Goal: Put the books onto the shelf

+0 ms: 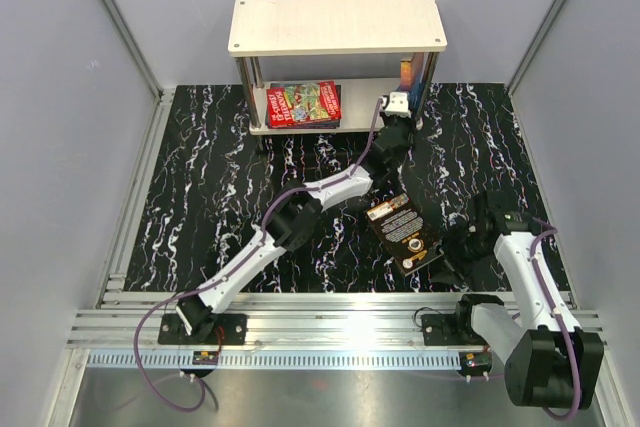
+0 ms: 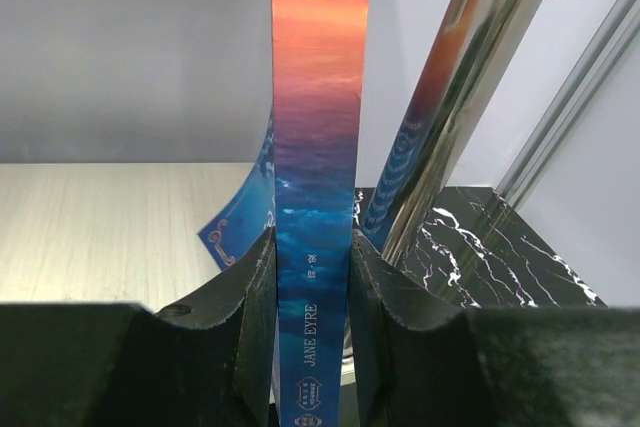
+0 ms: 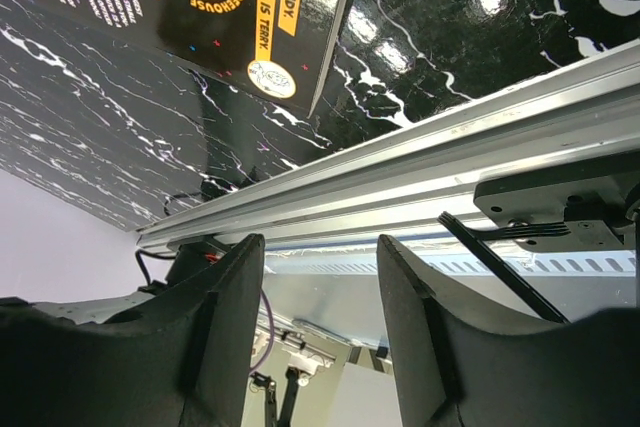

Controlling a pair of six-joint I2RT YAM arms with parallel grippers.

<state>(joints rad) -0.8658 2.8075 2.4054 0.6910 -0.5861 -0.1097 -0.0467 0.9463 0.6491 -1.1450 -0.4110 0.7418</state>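
Note:
The shelf [image 1: 336, 24] stands at the back of the table. A red book [image 1: 304, 104] lies flat on its lower board. At that board's right end an upright book [image 1: 411, 72] with a blue-to-orange spine [image 2: 315, 197] stands between the fingers of my left gripper [image 2: 312, 277], which is shut on it. A blue cover [image 2: 243, 215] leans just behind it. A dark book [image 1: 405, 232] lies flat on the black marbled table; its corner [image 3: 200, 7] shows in the right wrist view. My right gripper [image 3: 320, 287] stands open and empty to the right of it, near the front rail.
A silver shelf post [image 2: 470, 77] rises close to the right of the held book. The aluminium front rail [image 3: 450, 157] runs along the table's near edge under the right gripper. Grey walls close in the table on the left, back and right.

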